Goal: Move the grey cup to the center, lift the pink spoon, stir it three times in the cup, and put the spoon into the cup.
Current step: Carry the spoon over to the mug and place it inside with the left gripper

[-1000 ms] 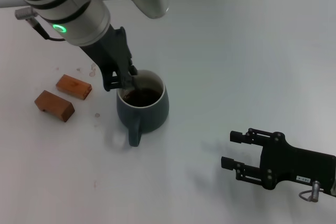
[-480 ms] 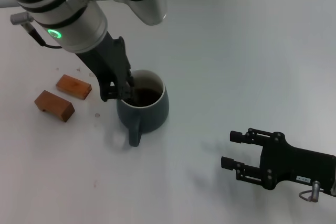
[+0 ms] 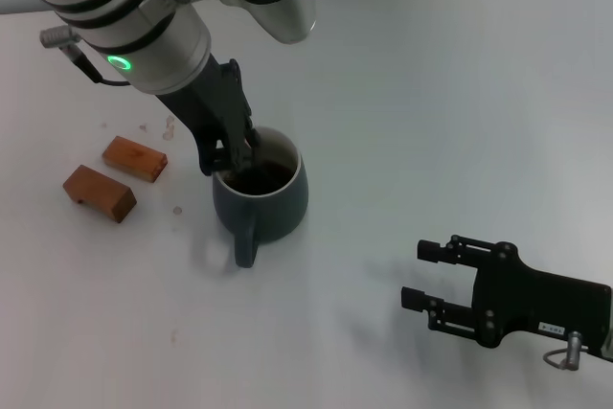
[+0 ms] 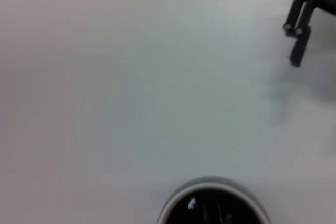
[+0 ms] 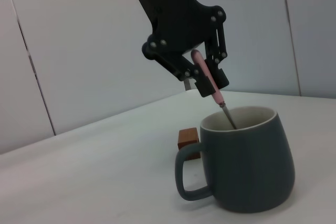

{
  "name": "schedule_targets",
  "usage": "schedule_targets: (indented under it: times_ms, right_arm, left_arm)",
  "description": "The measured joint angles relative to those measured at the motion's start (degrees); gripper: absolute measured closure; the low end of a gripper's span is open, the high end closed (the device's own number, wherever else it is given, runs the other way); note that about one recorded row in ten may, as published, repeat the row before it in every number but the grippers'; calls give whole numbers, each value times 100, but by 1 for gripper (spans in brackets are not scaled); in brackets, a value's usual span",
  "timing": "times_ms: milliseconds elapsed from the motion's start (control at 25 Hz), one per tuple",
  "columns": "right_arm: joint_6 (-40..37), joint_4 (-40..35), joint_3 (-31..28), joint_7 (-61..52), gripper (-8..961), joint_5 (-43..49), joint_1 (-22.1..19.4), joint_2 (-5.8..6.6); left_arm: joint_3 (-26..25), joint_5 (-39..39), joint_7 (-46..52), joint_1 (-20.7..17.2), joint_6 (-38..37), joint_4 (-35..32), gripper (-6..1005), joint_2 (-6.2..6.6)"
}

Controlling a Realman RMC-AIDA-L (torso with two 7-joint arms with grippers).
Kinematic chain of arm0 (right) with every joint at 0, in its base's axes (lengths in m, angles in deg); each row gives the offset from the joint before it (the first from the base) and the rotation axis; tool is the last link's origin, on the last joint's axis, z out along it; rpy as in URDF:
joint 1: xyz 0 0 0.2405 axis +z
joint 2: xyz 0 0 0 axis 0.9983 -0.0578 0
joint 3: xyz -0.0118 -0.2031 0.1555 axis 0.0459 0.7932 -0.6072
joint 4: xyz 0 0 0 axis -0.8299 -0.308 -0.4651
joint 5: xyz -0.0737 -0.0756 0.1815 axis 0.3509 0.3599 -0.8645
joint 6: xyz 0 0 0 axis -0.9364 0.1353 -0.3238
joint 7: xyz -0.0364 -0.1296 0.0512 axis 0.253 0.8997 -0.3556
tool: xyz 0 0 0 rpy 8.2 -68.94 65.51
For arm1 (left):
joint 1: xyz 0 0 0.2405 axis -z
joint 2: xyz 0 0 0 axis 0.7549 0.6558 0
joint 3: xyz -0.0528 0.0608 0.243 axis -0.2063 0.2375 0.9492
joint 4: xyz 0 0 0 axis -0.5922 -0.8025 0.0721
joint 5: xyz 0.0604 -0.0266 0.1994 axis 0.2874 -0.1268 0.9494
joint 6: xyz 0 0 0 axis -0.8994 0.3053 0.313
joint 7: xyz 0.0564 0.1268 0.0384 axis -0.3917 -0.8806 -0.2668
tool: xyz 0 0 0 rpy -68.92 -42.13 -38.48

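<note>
Your left gripper (image 3: 230,148) has swung back toward the far rim of the squat dark blue-grey ceramic mug (image 3: 263,200), clamped on the slim pink-handled spoon (image 5: 207,77), whose tip dips inside. Your right gripper (image 3: 428,275) hovers well apart, jaws spread.

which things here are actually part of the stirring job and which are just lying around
Part of the job:
- grey cup, on the table
- pink spoon, tilted, its metal end down in the cup
- left gripper, shut on the spoon over the cup

Just lying about:
- two brown blocks, beside the cup
- right gripper, open, away from the cup
</note>
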Motion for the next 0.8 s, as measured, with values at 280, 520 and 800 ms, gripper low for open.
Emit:
schedule_targets:
  times_ms: [280, 520, 800]
  right_arm:
    - [18, 22, 0, -3, 296, 0, -4, 5]
    - [22, 22, 0, -4, 296, 2, -4, 4]
    - [27, 22, 0, -5, 296, 9, -4, 5]
  left_arm:
    - [-42, 267, 121, 19, -149, -28, 854, 0]
    - [-81, 223, 107, 46, -393, -56, 848, 1]
    - [-64, -200, 8, 13, -262, -82, 840, 0]
